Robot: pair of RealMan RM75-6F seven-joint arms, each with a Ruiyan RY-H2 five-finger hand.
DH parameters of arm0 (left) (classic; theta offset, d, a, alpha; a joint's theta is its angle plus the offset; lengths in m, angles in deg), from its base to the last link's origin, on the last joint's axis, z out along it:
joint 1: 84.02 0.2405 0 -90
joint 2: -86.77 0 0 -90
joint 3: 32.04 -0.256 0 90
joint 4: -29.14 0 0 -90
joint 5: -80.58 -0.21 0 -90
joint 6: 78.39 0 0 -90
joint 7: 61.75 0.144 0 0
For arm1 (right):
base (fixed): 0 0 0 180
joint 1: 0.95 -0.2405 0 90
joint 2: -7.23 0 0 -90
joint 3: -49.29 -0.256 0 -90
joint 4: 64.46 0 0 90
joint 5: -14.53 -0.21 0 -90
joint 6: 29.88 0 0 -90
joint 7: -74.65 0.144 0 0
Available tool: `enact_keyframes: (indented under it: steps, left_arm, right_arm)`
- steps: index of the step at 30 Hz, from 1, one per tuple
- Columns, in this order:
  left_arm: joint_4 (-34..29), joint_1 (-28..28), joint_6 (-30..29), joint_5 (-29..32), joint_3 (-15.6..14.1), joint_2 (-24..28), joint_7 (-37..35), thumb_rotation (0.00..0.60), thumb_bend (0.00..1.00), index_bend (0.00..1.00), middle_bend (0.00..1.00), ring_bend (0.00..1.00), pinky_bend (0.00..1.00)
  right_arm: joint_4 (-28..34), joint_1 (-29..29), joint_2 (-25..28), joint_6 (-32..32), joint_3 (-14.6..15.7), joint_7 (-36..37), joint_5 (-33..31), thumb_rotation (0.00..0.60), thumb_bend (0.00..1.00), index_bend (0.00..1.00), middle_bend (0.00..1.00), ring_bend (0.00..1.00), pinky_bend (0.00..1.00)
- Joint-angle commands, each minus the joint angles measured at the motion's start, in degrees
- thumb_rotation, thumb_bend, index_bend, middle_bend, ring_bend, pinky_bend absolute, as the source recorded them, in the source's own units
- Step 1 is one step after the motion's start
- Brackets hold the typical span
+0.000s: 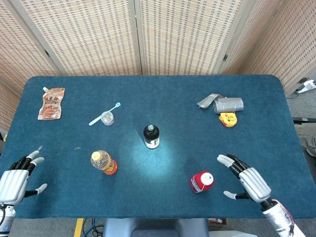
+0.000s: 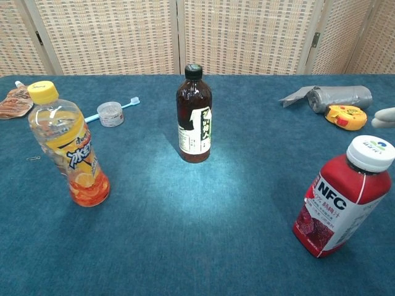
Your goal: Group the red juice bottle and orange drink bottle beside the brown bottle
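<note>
The brown bottle [image 1: 151, 137] [image 2: 194, 115] stands upright at the table's middle. Left of it and nearer the front stands the orange drink bottle [image 1: 103, 162] [image 2: 68, 147] with a yellow cap. The red juice bottle [image 1: 201, 181] [image 2: 343, 198], white-capped, stands front right. My right hand [image 1: 249, 181] hovers just right of the red bottle, fingers spread, holding nothing; a fingertip [image 2: 386, 116] shows at the chest view's right edge. My left hand [image 1: 15, 180] is open at the front left edge, well left of the orange bottle.
A snack pouch [image 1: 51, 103] lies at the back left. A toothbrush [image 1: 104, 114] and a small clear cup [image 1: 107, 118] lie left of centre. A grey roll [image 1: 228, 104] and a yellow tape measure [image 1: 227, 119] sit at the back right.
</note>
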Motion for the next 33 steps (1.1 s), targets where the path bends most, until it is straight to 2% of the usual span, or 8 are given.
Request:
enact_keyframes:
  steps: [1, 12, 21, 24, 29, 33]
  left_arm:
    - [-0.1, 0.0, -0.1, 0.1, 0.1, 0.1, -0.3, 0.600, 0.05, 0.25, 0.15, 0.15, 0.25]
    - [-0.8, 0.1, 0.3, 0.9, 0.2, 1.0, -0.6, 0.600, 0.05, 0.25, 0.17, 0.17, 0.26]
    - [-1.5, 0.4, 0.5, 1.2, -0.1, 1.6, -0.2, 0.600, 0.05, 0.25, 0.18, 0.18, 0.27]
    - [-1.6, 0.6, 0.5, 1.4, -0.2, 1.9, -0.2, 0.600, 0.05, 0.25, 0.18, 0.18, 0.27]
    - [-1.7, 0.6, 0.8, 1.7, -0.2, 2.0, -0.3, 0.600, 0.05, 0.25, 0.19, 0.18, 0.28]
    - [-1.6, 0.6, 0.9, 1.7, -0.2, 2.0, -0.3, 0.600, 0.05, 0.25, 0.19, 0.18, 0.28]
  right_arm:
    - [-0.9, -1.2, -1.9, 0.9, 0.1, 0.5, 0.3, 0.600, 0.11, 0.13, 0.12, 0.05, 0.20]
    - [-3.4, -4.9, -7.5, 4.0, -1.0, 3.9, -1.3, 0.600, 0.11, 0.13, 0.14, 0.07, 0.21]
    - [-5.9, -7.1, -10.8, 6.0, 0.1, 7.9, -1.6, 0.600, 0.15, 0.15, 0.21, 0.16, 0.30]
    - [-6.8, -7.3, -11.9, 5.7, 0.1, 8.1, -2.0, 0.600, 0.16, 0.22, 0.30, 0.25, 0.39]
    - [-8.3, -7.2, -13.6, 4.6, -0.3, 7.6, -2.7, 0.600, 0.18, 0.42, 0.51, 0.47, 0.60]
    - [-9.1, -7.2, -14.4, 3.8, -0.6, 7.3, -3.3, 0.600, 0.20, 0.50, 0.58, 0.55, 0.67]
